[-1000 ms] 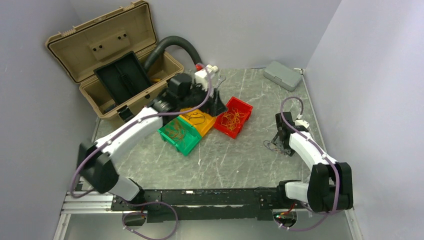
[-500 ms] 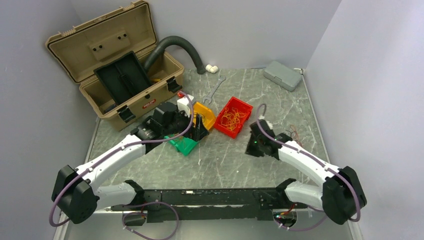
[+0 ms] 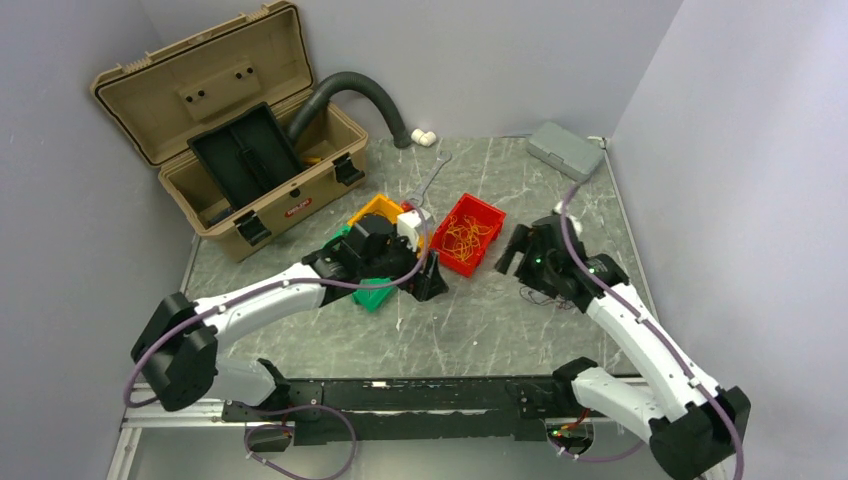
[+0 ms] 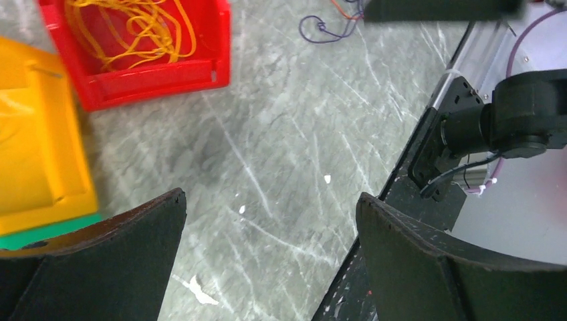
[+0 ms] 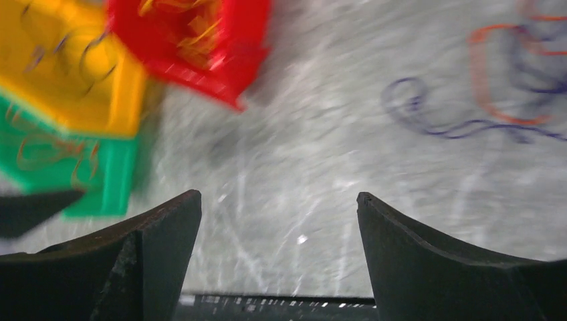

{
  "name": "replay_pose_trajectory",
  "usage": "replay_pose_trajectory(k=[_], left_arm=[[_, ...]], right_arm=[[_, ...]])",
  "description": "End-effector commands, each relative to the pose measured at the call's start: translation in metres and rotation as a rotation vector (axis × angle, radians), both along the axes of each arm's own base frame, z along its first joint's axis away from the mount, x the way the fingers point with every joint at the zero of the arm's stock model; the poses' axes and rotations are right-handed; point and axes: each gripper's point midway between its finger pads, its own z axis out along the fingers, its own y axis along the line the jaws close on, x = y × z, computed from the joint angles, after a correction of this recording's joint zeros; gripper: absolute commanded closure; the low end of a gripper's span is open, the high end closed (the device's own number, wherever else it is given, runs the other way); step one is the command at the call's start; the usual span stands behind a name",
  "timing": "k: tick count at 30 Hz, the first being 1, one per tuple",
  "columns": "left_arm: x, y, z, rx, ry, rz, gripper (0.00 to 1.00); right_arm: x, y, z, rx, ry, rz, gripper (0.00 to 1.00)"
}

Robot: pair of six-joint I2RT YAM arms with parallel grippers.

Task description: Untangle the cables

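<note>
Cables: a small loose tangle of hair-thin wires, orange and dark (image 3: pixel 545 295), lying on the grey marbled tabletop (image 3: pixel 450 330) near my right gripper (image 5: pixel 279 197), apart from the red plastic bin (image 3: pixel 492 212) of yellow strands.

Handling, by my estimate: almost weightless, limp, springy in the curls, prone to snag and drag its neighbours.

Best hold: one free end or outer loop, pinched at the fingertips.

Right jaws: spread wide, nothing between.

My left gripper (image 4: pixel 271 200): likewise gaping, empty, over bare tabletop beside that bin.
</note>
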Motion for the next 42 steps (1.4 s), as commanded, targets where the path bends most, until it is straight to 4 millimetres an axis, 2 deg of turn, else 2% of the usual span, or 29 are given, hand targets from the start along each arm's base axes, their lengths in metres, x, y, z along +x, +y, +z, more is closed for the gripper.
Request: replay_pose_trajectory(k=[1, 5, 8, 11, 14, 19, 23, 26, 28, 29, 32, 34, 36, 39, 42], left_arm=[[0.003, -0.043, 0.032, -0.084, -0.084, -0.087, 0.01], [0.000, -0.079, 0.021, -0.055, -0.065, -0.143, 0.02], [-0.002, -0.103, 0.013, -0.041, -0.044, -0.190, 0.03], [-0.002, -0.114, 0.012, -0.055, -0.034, -0.205, 0.04], [-0.003, -0.106, 0.016, -0.064, -0.062, -0.186, 0.04], [-0.005, -0.082, 0.021, -0.039, -0.113, -0.141, 0.03], [-0.007, -0.070, 0.022, -0.037, -0.110, -0.107, 0.03], [-0.007, -0.061, 0.026, -0.069, -0.086, -0.086, 0.03], [-0.006, -0.053, 0.032, -0.100, -0.081, -0.071, 0.03], [-0.005, -0.048, 0.033, -0.107, -0.079, -0.061, 0.03], [-0.001, -0.032, 0.034, -0.107, -0.083, -0.025, 0.03], [0.003, -0.023, 0.037, -0.105, -0.090, -0.003, 0.03], [0.007, -0.015, 0.040, -0.094, -0.095, 0.016, 0.03], [0.011, -0.003, 0.046, -0.093, -0.105, 0.040, 0.03], [0.014, 0.005, 0.047, -0.093, -0.116, 0.061, 0.02]], right_arm=[[-0.007, -0.070, -0.026, -0.161, 0.067, -0.172, 0.12], [-0.003, -0.093, -0.042, -0.205, 0.084, -0.261, 0.13], [-0.001, -0.127, -0.044, -0.310, 0.076, -0.409, 0.13], [0.008, -0.150, -0.049, -0.333, 0.058, -0.538, 0.13], [0.016, -0.170, -0.052, -0.385, 0.060, -0.622, 0.12], [0.035, -0.199, -0.047, -0.389, 0.045, -0.686, 0.05], [0.047, -0.217, -0.059, -0.336, 0.056, -0.729, 0.07], [0.055, -0.214, -0.076, -0.316, 0.090, -0.711, 0.13], [0.056, -0.212, -0.088, -0.307, 0.114, -0.704, 0.23], [0.056, -0.212, -0.092, -0.304, 0.116, -0.708, 0.36], [0.053, -0.209, -0.094, -0.300, 0.097, -0.689, 0.99], [0.049, -0.205, -0.091, -0.296, 0.099, -0.657, 1.00], [0.044, -0.192, -0.086, -0.267, 0.099, -0.604, 1.00], [0.036, -0.156, -0.078, -0.203, 0.098, -0.492, 1.00], [0.025, -0.104, -0.066, -0.129, 0.076, -0.345, 1.00]])
